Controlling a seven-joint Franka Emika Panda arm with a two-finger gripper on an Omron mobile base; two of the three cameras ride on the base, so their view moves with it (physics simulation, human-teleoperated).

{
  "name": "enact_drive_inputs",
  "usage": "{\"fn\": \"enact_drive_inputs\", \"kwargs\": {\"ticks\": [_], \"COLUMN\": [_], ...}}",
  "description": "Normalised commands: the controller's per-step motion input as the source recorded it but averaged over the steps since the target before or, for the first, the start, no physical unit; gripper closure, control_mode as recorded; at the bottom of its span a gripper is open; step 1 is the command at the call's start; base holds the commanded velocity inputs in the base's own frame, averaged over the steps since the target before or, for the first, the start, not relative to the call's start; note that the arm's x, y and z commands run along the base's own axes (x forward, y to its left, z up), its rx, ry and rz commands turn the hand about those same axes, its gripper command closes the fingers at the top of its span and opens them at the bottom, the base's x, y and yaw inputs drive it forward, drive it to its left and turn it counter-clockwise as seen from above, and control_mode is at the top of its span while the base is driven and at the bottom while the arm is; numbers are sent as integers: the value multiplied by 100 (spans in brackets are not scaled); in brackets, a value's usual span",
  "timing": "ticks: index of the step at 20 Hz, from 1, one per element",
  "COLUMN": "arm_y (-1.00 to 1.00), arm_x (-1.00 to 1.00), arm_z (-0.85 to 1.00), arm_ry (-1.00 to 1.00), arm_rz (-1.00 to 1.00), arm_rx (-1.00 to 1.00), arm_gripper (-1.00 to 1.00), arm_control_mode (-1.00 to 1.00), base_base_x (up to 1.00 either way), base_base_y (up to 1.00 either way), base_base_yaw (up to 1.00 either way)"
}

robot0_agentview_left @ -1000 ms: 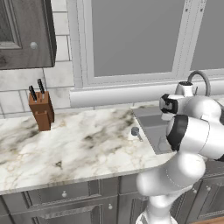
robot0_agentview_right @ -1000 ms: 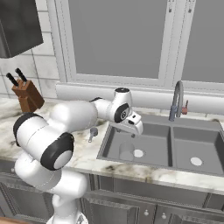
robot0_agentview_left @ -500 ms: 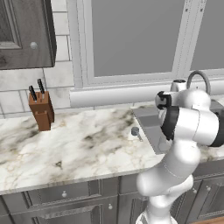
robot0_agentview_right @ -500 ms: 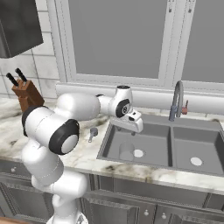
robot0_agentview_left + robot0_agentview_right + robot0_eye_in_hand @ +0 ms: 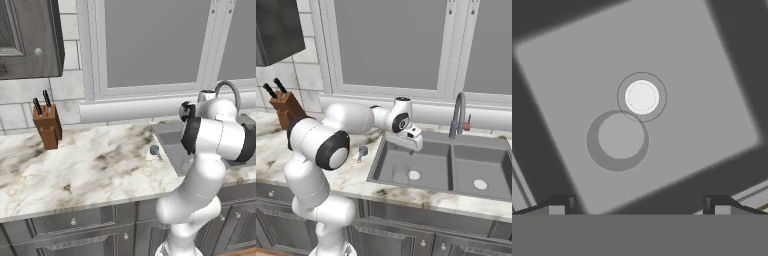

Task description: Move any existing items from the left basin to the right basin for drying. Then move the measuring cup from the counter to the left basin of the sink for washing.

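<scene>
The sink [image 5: 441, 165] serves as the landmark. Far to its left, against the tiled wall, a knife block [image 5: 285, 107] stands on the counter [image 5: 90, 170]. Nearer, just off the sink's left rim, the measuring cup [image 5: 362, 151] lies on the marble, bowl up and thin handle pointing toward the counter's front edge; the left base view shows it [image 5: 155, 150] between the block and the sink.

Inside the sink, the left basin [image 5: 388, 162] holds the see-through cup [image 5: 400, 171], upright on the floor and touching the pale drain [image 5: 415, 175] beside it. In the hand view the cup [image 5: 617, 140] sits just below and left of the drain [image 5: 642, 97], its rim overlapping the drain's ring.

Above the left basin's back left part hangs the gripper [image 5: 415, 145], jaws spread wide and grasping nothing; its fingertips [image 5: 557, 206] are well apart.

The faucet [image 5: 457, 112] arches at the sink's back, over the divider. The right basin [image 5: 482, 170] has its own drain [image 5: 480, 184].
</scene>
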Motion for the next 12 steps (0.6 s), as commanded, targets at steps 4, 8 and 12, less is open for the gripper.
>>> {"fn": "enact_drive_inputs", "kwargs": {"ticks": [4,8,12], "arm_y": [-25,-18,-3], "arm_x": [2,5,10], "arm_z": [-22,-33,-27], "arm_ry": [0,2,4], "arm_rz": [0,0,0], "arm_rx": [6,1,0], "arm_gripper": [-100,-100,-100], "arm_control_mode": [-100,-100,-100], "base_base_x": [0,0,0], "base_base_y": [0,0,0], "base_base_yaw": [0,0,0]}}
